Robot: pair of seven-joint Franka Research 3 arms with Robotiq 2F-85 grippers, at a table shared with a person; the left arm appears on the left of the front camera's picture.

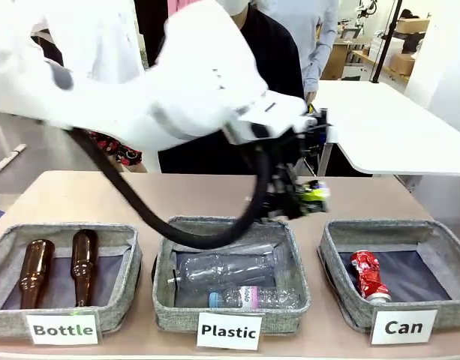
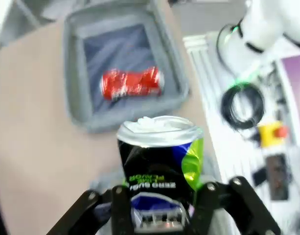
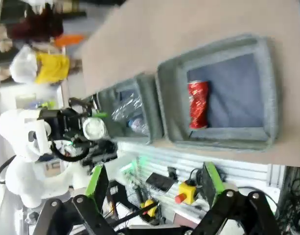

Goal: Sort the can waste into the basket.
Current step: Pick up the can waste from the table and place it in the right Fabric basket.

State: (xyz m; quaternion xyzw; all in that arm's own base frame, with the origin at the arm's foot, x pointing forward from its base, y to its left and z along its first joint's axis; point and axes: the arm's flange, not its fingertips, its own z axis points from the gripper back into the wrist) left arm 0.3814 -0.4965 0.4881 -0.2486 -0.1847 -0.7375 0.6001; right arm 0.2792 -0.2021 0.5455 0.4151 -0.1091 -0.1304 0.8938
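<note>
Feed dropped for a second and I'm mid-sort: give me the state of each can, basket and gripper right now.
Black can: held in the air, dented.
Red can: crushed, lying in the Can basket.
Plastic basket: holds clear bottles.
Bottle basket: holds two brown bottles.
Left gripper: shut on the black can.
Right gripper: open, empty.

Grey cloth basket [image 1: 342, 251]; glossy crushed metal red can [image 1: 368, 275]; matt tan table [image 1: 79, 196].

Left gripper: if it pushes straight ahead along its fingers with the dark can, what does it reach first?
Judging by the left wrist view, the left gripper, shut on the dark can, points towards the Can basket; its near wall or the red can looks first, though depth is unclear.
</note>
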